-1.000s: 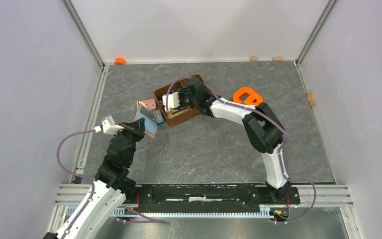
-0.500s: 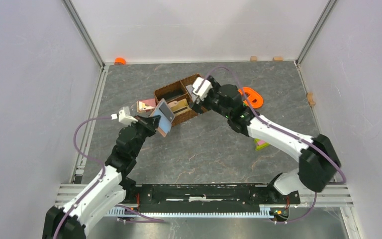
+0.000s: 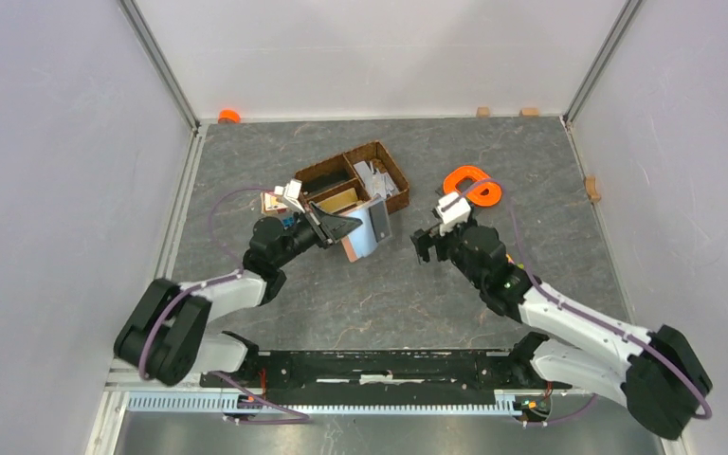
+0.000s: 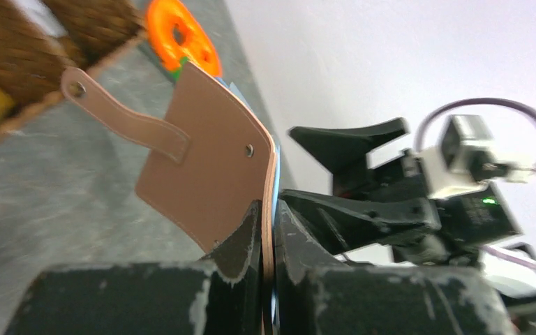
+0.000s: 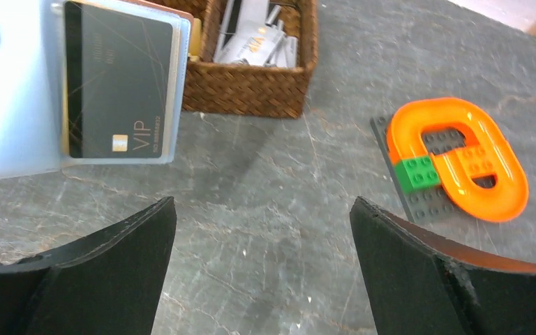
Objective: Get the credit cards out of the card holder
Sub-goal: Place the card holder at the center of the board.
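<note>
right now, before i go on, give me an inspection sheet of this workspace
surface: grey marbled table, no spills seen
job's things: card holder open, dark card in its sleeve; loose cards in wicker basket
clutter: orange ring toy, pink-and-white piece, orange cap
grippers: left gripper shut on card holder; right gripper open, empty
cables: purple cable arcs beside left arm
surroundings: pale walls, small wooden blocks at back edge

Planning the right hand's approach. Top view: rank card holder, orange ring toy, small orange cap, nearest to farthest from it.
From the right hand:
1. card holder, just left of it.
2. orange ring toy, behind it, slightly right.
3. small orange cap, far back-left corner.
</note>
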Tool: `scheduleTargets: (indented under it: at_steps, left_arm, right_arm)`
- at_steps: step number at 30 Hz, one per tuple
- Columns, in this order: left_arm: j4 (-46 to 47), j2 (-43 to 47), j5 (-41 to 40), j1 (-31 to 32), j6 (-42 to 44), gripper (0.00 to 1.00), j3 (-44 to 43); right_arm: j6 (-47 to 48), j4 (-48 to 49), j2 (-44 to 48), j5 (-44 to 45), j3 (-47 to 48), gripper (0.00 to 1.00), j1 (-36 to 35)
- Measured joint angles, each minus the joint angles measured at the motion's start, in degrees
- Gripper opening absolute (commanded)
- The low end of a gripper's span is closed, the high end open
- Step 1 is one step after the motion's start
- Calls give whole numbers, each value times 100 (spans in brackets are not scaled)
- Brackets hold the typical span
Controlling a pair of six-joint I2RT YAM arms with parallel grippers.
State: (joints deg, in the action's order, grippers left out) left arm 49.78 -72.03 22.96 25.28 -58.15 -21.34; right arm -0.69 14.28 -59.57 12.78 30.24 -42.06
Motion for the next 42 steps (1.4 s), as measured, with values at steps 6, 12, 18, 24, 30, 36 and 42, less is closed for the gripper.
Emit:
scheduleTargets:
  at_steps: [6,12,18,24,30,36,42]
  left_arm:
    - [1694,-1158,1182,162,-1056,2,-293]
    - [726,-1360,1460,343,-796,2,-935]
    - [-1390,-1818,1172,374,83,4,-1578]
    - [-2931,-2190,675,391,798,19,-1947]
    - [-4378,-2190,-223,684,1604,47,-2492]
    - [-5097,-2107,-501,874,2011,62,-2822]
    - [-4754,-2085,35,949,2004,59,-2798]
  right_arm:
    - [-350,203,883,505,-820,98,7]
    - [-452,238,1342,1051,-1060,98,11]
    - [-527,240,1134,1237,-1060,98,17]
    - [-551,236,863,1235,-1060,98,22]
    - [-557,249,927,1235,-1064,98,122]
    - [-603,289,964,1147,-1108,98,247]
    - [-680,289,892,922,-1113,98,332]
